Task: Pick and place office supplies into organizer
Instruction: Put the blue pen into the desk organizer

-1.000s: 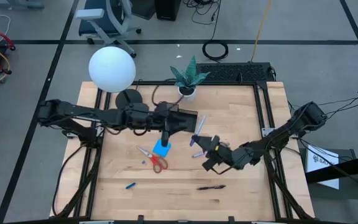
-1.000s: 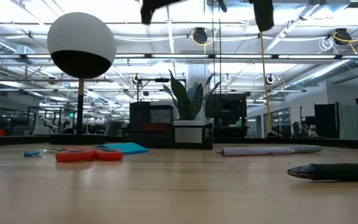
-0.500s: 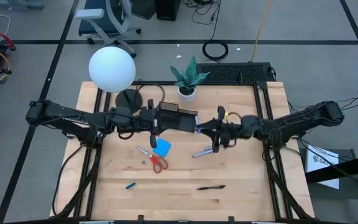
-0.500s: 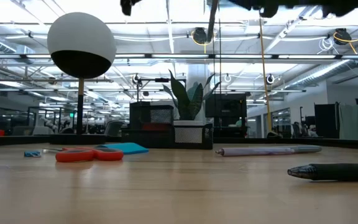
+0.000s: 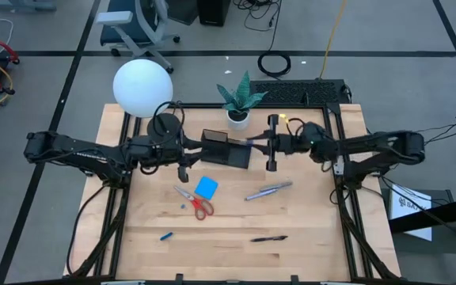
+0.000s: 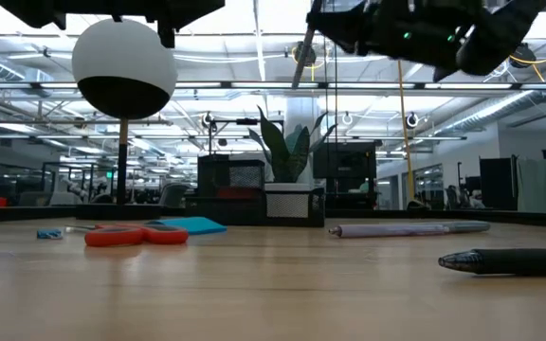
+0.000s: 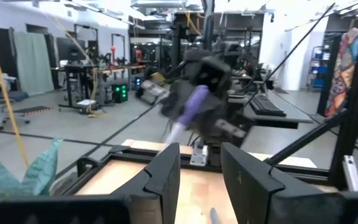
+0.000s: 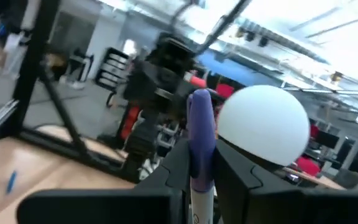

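Note:
My right gripper (image 5: 267, 145) hovers by the right end of the black organizer (image 5: 226, 150), shut on a grey-and-blue pen (image 8: 201, 124). My left gripper (image 5: 184, 165) is open in the air just left of the organizer, touching nothing. On the table lie a second grey-and-blue pen (image 5: 267, 190), a black pen (image 5: 269, 237), red-handled scissors (image 5: 196, 203), the blue note pad (image 5: 206, 187) and a tiny blue piece (image 5: 166, 235). The low view shows the held pen (image 6: 301, 49) high above the tabletop. My right gripper pinches the pen's shaft (image 8: 199, 163) between its two fingers. The fingers come about level from the table's right side. The pen runs across them, nearly upright, and sticks out past their tips toward the organizer. It is lifted clear and slants in the low view.
A white plant pot (image 5: 238, 117) stands just behind the organizer. The lamp's white globe (image 5: 142, 87) and round black base (image 5: 163, 124) are at the far left. The table's near half holds only the loose supplies.
My right gripper has risen from the middle of the table and swung toward the far edge and the organizer, carrying one grey-and-blue pen clear of the wood. My left gripper has drawn back from over the note pad toward the table's left.

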`<action>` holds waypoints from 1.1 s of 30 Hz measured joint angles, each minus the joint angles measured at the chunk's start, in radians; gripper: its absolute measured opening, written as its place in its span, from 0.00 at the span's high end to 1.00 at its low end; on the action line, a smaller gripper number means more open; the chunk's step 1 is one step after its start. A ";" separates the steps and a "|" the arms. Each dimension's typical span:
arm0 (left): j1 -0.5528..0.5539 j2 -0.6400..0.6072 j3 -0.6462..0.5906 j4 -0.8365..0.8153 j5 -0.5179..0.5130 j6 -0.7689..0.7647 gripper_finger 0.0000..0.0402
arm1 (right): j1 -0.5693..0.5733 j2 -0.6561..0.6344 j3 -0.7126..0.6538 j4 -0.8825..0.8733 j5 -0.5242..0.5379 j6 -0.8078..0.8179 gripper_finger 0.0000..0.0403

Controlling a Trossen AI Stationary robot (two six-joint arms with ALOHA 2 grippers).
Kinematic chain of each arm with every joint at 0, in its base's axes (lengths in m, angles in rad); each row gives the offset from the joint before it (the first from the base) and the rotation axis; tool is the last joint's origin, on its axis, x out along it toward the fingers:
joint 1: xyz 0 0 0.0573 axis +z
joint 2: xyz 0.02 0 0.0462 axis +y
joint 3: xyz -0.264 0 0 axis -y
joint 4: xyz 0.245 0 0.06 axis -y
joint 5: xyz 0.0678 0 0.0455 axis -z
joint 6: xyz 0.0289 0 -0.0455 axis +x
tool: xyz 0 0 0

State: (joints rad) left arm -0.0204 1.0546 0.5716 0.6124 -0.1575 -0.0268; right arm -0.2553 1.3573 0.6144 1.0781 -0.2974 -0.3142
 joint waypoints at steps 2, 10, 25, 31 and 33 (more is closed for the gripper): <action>0.000 -0.003 0.000 0.005 0.000 0.002 0.69 | -0.031 0.058 0.002 0.077 -0.001 0.053 0.90; 0.000 -0.003 0.000 0.010 0.000 0.006 0.69 | -0.113 0.251 0.106 0.099 -0.022 0.149 0.90; 0.000 -0.002 0.000 0.018 0.000 0.005 0.69 | -0.161 0.495 0.246 0.123 -0.048 0.224 0.91; 0.000 -0.002 0.000 0.019 0.000 0.004 0.69 | -0.187 0.559 0.248 0.176 -0.049 0.266 0.91; 0.000 -0.002 0.000 0.019 0.001 0.004 0.69 | -0.191 0.580 0.248 0.178 -0.049 0.281 0.91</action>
State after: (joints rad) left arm -0.0204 1.0523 0.5720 0.6315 -0.1570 -0.0227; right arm -0.4468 1.9373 0.8619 1.2561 -0.3466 -0.0332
